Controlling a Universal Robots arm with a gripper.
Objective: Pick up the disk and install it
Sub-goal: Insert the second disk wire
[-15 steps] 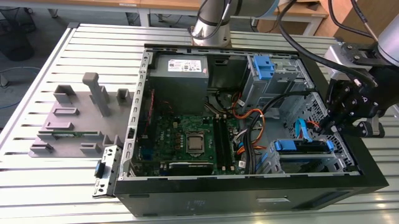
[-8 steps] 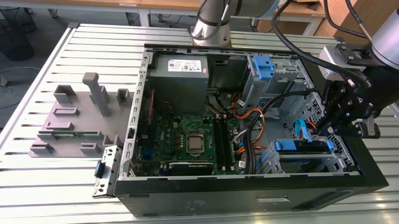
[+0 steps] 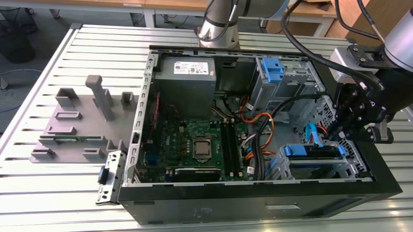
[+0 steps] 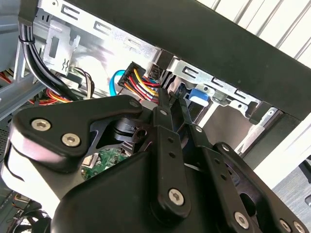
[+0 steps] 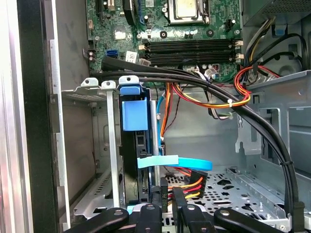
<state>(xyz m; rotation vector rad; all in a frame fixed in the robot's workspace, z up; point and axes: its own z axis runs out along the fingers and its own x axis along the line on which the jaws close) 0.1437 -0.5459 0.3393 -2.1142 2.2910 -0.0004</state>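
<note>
The disk (image 5: 132, 160) stands on edge in a bare metal drive cage (image 5: 82, 145) of the open black computer case (image 3: 258, 203), its blue plastic carrier tab uppermost. Beside it lie a green motherboard (image 3: 193, 145), bundled black cables (image 5: 252, 126) and orange-red-yellow wires. The case rests on a slatted metal surface (image 3: 38, 183). The gripper (image 5: 167, 196) sits just beside the disk; its black jaws stand narrow, nearly together, at the power connector (image 5: 187, 184).
</note>
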